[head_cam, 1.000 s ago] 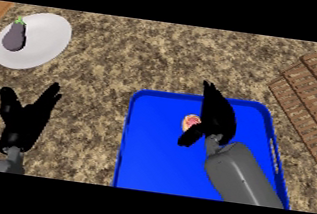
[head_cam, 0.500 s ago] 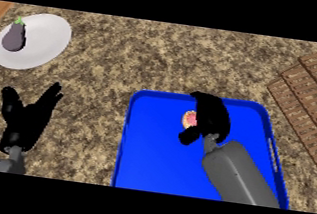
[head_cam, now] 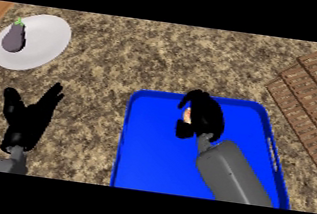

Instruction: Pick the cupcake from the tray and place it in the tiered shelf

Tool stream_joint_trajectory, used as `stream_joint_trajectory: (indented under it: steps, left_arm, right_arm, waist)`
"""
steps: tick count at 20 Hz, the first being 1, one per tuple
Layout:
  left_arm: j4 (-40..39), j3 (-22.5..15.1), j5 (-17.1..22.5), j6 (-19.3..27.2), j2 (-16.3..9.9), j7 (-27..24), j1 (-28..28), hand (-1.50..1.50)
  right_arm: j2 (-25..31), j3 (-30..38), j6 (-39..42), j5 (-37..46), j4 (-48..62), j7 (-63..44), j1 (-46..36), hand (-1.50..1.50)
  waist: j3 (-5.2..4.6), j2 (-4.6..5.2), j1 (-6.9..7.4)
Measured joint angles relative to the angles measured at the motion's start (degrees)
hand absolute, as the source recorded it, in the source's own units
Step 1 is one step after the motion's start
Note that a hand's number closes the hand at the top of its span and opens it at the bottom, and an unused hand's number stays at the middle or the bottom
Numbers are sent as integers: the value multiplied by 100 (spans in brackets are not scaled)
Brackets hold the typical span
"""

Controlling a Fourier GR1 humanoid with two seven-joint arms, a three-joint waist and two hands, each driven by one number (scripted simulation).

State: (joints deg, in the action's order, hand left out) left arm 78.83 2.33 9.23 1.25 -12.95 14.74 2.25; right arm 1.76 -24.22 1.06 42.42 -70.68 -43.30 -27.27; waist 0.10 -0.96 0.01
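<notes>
The cupcake [head_cam: 188, 114] shows only as a small pink and tan sliver on the blue tray [head_cam: 148, 153], in the tray's upper middle. My right hand [head_cam: 203, 116] covers most of it, with the fingers and thumb curled round it. The tiered shelf [head_cam: 314, 107], made of brown wooden slats, lies at the right edge of the counter, apart from the tray. My left hand [head_cam: 28, 114] rests open on the counter at the lower left, fingers pointing up.
A white plate [head_cam: 40, 43] with a purple eggplant [head_cam: 13, 39] sits at the upper left. Speckled counter stretches between the plate, the tray and the shelf.
My right hand's fingers, straight over the cupcake a second ago, have curled down round it. The left hand has stayed where it was.
</notes>
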Motion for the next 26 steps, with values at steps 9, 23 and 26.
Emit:
stream_joint_trajectory:
  steps: [9,23,26]
  left_arm:
    - [116,36,15,1,-14,94,-55,0]
    - [141,120,-12,38,-16,124,-155,0]
    - [140,152,10,40,-33,206,-124,0]
  right_arm:
    - [-9,1522,-1440,725,130,-1703,-451,150]
    - [52,2116,-795,3688,-1010,-2761,-2235,150]
    - [64,2372,-421,4044,-1298,-2783,-2570,150]
  waist:
    - [30,43,-51]
    - [17,-23,-134]
    - [15,-28,-160]
